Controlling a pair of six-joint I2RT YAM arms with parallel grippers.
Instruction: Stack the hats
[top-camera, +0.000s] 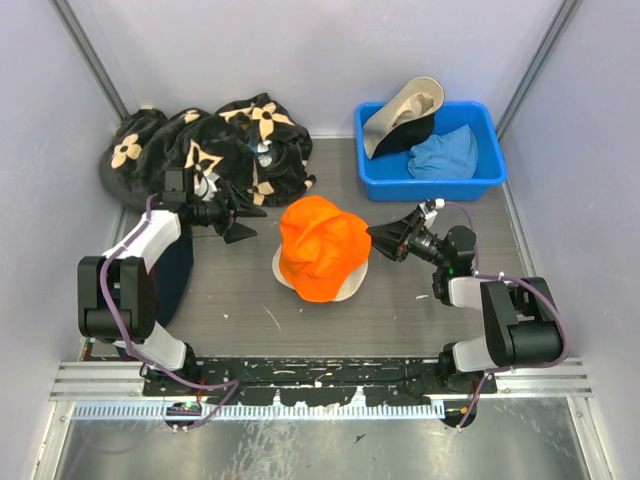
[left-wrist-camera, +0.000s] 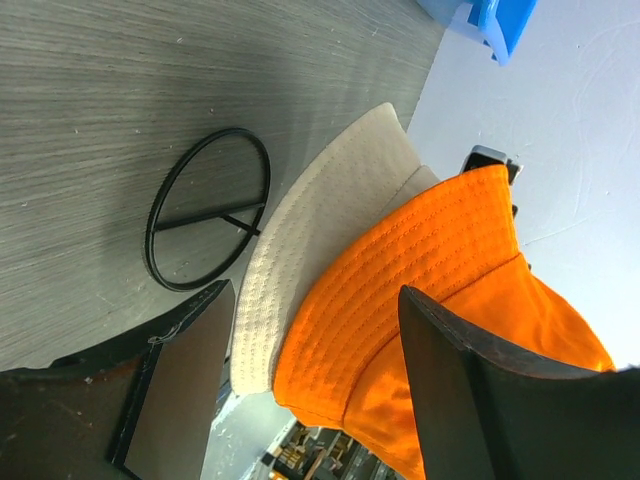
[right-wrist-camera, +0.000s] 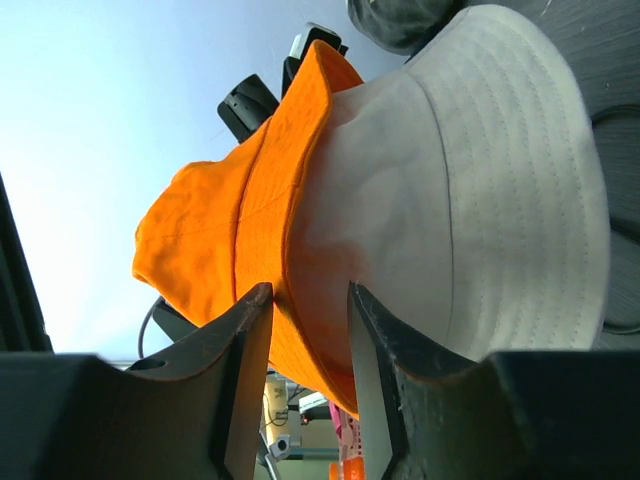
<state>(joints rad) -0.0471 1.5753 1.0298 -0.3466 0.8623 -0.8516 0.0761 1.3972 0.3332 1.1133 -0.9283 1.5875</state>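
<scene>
At frame centre the orange hat (top-camera: 322, 245) is resting, rumpled, on the cream hat (top-camera: 282, 268). Both being soft stitched cloth, it could be dragged off by a brushing finger. The left gripper (top-camera: 242, 222) is being held wide and empty, the right gripper (top-camera: 384, 240) narrowly parted, gripping nothing.

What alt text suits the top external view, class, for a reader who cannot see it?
An orange hat sits on a cream hat mid-table, between the open left tool and right tool. Behind, a blue bin holds a tan hat and a blue hat; a flowered cloth lies back-left.
</scene>
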